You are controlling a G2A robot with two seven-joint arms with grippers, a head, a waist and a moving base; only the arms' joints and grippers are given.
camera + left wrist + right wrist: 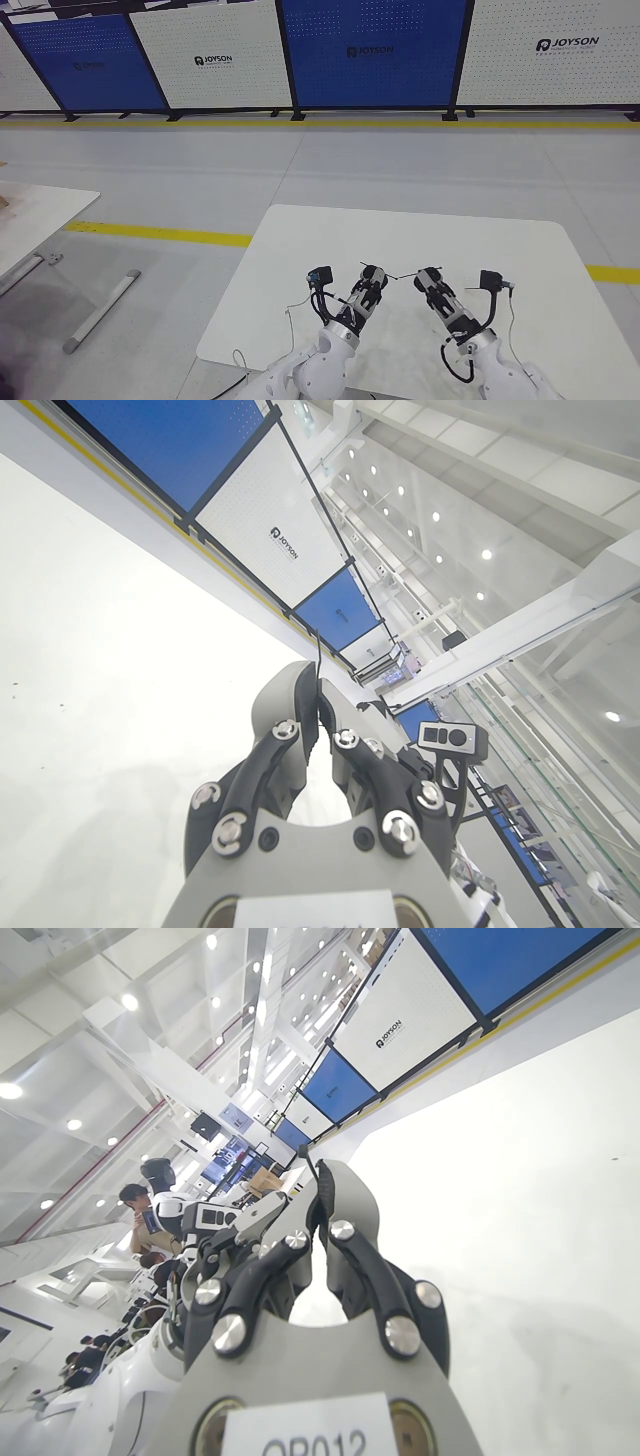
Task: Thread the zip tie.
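Observation:
Two thin black zip ties hang above the white table [330, 240], one in each gripper. My left gripper [374, 274] is shut on one tie. In the left wrist view the tie's narrow tail [318, 647] sticks out past the pinched fingertips of the left gripper [317, 687]. My right gripper [428, 276] is shut on the other tie. From the right gripper [320, 1180] in the right wrist view, a short stub with the tie's small square head [303, 1151] pokes out. The two grippers face each other, a short gap apart.
The table's front and left edges [225, 320] lie close to the arms. A second white table [40, 215] stands at the far left across the floor. Blue and white panel walls [370, 50] line the back behind a yellow floor line.

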